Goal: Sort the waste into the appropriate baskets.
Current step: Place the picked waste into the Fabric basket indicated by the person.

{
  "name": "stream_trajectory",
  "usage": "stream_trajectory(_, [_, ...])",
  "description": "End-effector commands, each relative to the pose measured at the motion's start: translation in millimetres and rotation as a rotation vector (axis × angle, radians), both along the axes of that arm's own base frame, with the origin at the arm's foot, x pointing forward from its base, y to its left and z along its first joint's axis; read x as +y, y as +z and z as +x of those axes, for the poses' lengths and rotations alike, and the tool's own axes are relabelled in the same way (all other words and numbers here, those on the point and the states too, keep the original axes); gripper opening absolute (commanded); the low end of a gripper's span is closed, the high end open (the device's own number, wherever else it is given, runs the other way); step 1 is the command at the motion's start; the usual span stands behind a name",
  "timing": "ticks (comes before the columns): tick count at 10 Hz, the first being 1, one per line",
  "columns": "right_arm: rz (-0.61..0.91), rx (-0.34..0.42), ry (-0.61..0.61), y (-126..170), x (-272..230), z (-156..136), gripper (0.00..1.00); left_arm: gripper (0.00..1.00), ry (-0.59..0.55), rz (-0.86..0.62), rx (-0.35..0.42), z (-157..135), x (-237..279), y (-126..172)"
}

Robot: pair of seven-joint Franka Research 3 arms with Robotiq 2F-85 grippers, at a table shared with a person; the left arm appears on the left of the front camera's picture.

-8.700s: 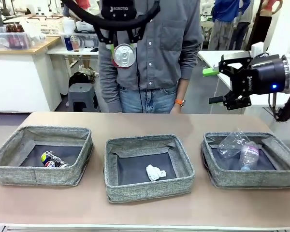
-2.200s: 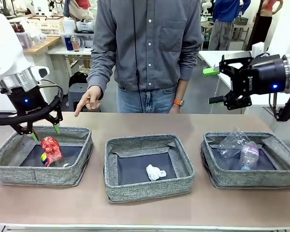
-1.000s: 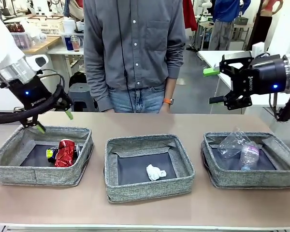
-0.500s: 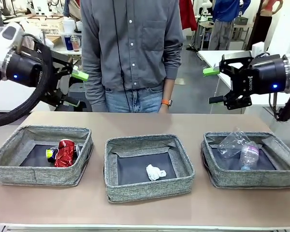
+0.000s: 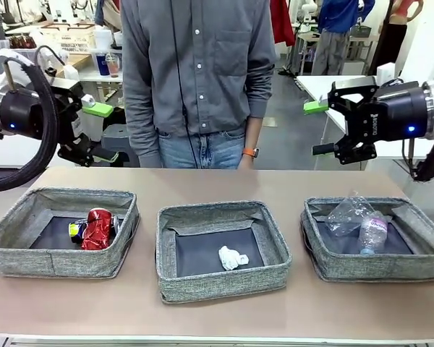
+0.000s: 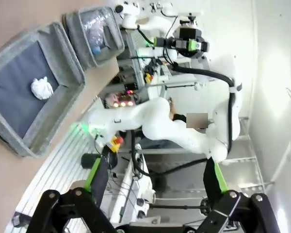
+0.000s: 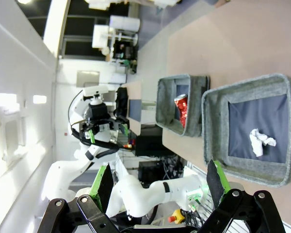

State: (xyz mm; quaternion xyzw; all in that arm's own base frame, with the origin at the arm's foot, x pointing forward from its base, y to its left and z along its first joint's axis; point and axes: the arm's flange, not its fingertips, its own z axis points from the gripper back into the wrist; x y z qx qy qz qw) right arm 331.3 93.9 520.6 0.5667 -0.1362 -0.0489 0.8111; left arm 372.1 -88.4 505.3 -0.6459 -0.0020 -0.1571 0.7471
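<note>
Three grey woven baskets stand in a row on the table. In the left basket lies a crushed red can against a darker can. A crumpled white tissue rests in the middle basket. The right basket holds a clear bottle and a clear plastic wrapper. My left gripper hangs open and empty above the table's far left. My right gripper stands open and empty above the right basket's far side. The left wrist view has open jaws and the tissue; the right wrist view has open jaws and the red can.
A person in a grey shirt stands at the far edge, behind the middle basket, arms down. Bare brown tabletop runs along the front of the baskets and between them.
My left arm has lifted away from the left basket and turned its open gripper sideways. The red can is now in the left basket. The right arm has not moved.
</note>
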Motion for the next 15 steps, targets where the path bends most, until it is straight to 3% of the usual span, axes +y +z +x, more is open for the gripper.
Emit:
stream_trajectory(1, [0.025, -0.026, 0.001, -2.1, 2.4, 2.3, 1.0, 1.0, 0.031, 0.017, -0.035, -4.1, -3.9, 5.2])
stream_trajectory(15, [0.025, -0.026, 0.001, -2.1, 2.4, 2.3, 1.0, 1.0, 0.031, 0.017, -0.035, -4.1, -3.9, 5.2])
